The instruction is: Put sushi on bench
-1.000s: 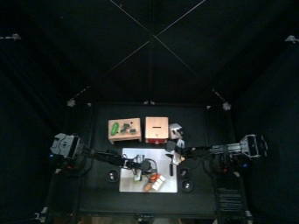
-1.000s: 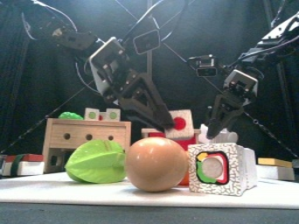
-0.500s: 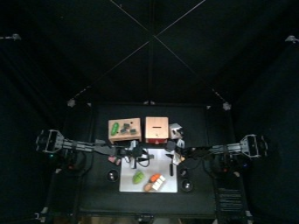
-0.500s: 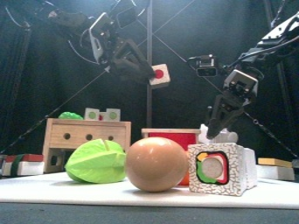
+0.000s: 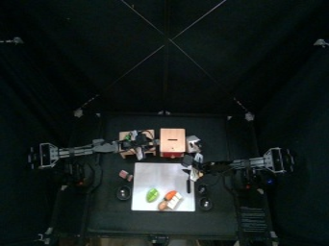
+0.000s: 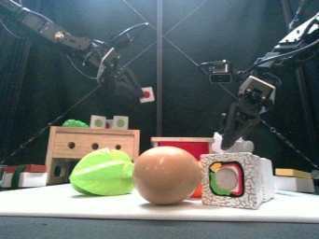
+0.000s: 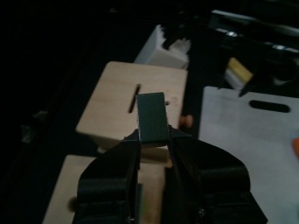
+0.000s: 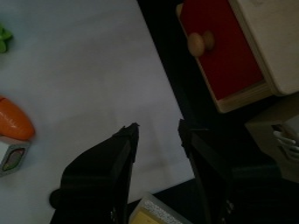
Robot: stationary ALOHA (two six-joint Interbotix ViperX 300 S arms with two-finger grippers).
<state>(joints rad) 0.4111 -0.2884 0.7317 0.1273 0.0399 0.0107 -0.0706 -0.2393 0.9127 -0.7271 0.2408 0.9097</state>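
My left gripper is shut on the sushi, a small white piece with a red spot, and holds it high in the air. The bench, a pale wooden block with green patches on top, stands below and slightly to the left of it. From above, the left gripper hangs at the bench. In the left wrist view the sushi shows as a dark slab between the jaws. My right gripper is open over the white board and holds nothing.
An orange-brown box with a red front and a knob stands beside the bench. At the table's front are a green fruit, a brown egg and a patterned white cube. The right arm hangs behind the cube.
My left arm has lifted the sushi off the board and carried it back and to the left, over the bench. The right arm has stayed still.
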